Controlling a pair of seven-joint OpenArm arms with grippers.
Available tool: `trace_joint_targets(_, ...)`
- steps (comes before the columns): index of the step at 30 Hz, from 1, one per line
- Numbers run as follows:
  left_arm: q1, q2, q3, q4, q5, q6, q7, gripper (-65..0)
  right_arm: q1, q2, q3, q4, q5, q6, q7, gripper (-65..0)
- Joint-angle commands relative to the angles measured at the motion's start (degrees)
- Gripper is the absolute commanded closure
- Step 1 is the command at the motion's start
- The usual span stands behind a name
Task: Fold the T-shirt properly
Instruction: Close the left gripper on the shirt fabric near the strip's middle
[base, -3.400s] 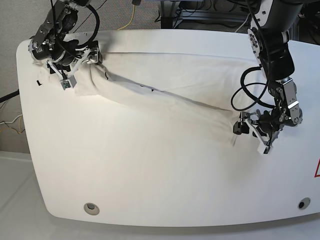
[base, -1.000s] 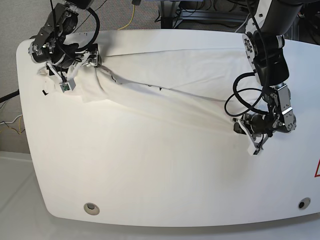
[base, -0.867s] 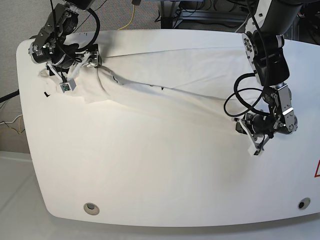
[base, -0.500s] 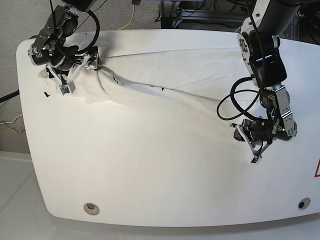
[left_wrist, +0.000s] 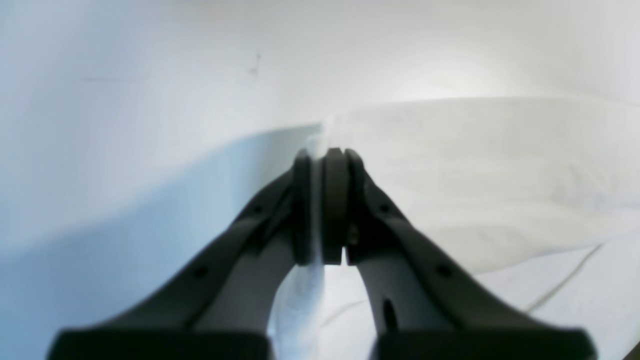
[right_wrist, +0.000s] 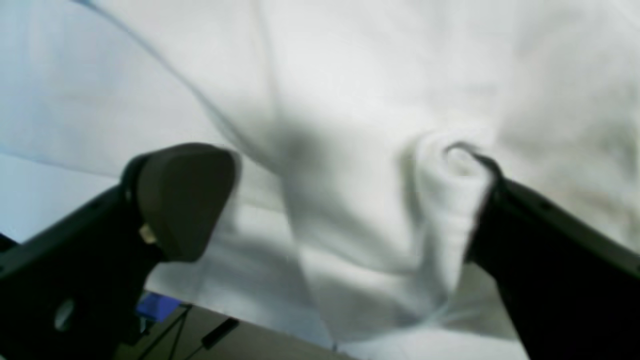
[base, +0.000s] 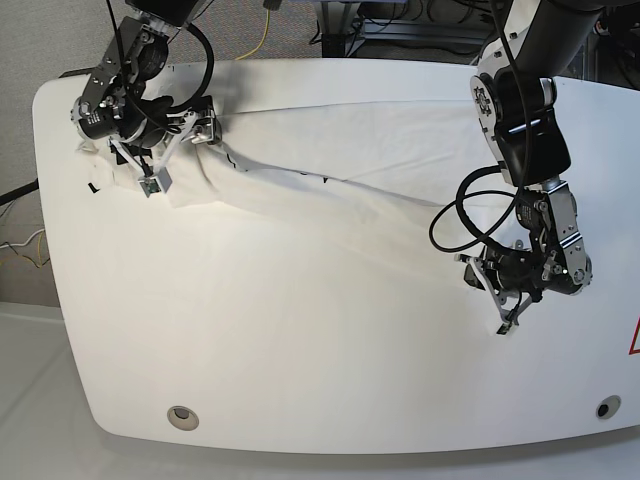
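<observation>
The left gripper (left_wrist: 320, 210) pinches a thin edge of the T-shirt (base: 330, 210) — a detail only its wrist camera reveals. The right gripper (right_wrist: 345, 210) stands wide apart over bunched cloth, one finger (right_wrist: 525, 225) touching a fold — the base view shows the shirt stretched across the table (base: 300, 400) between both arms.

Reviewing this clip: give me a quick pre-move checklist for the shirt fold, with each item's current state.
1. Left end effector shut on the T-shirt edge: ok, fabric shows pinched between the pads.
2. Right end effector gripping: not ok, jaws stand wide with cloth bunched between them.
3. Shirt lying flat: not ok, a diagonal ridge runs across it.
4. Shirt fully on the tabletop: cannot tell.
5. Printed front facing up: cannot tell.
</observation>
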Motion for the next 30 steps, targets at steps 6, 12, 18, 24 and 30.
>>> trace_joint_targets(6, -1.31, 1.76, 0.07, 2.47, -0.78, -0.1, 2.49, -3.5, 2.02, 0.59, 0.27, 0.61, 0.41, 0.08, 0.64, -64.1)
trace_joint_targets(12, -1.05, 2.12, 0.25, 5.81, -0.7, -0.1, 4.6, -3.5, 2.37, 0.59, 0.19, 0.61, 0.41, 0.08, 0.64, -64.1)
trace_joint_targets(18, 0.89, 2.29, 0.69, 6.69, -0.61, -0.1, 4.6, -3.5, 2.37, 0.59, 0.19, 0.61, 0.41, 0.08, 0.64, -64.1)
trace_joint_targets(24, 2.29, 2.03, 2.36, 6.78, -0.61, -0.1, 4.6, -3.5, 2.37, 0.59, 0.19, 0.61, 0.41, 0.08, 0.64, -64.1)
trace_joint_targets(30, 3.26, 1.94, 2.62, 7.04, -0.61, -0.1, 4.6, -3.5, 2.37, 0.59, 0.19, 0.61, 0.41, 0.08, 0.64, -64.1)
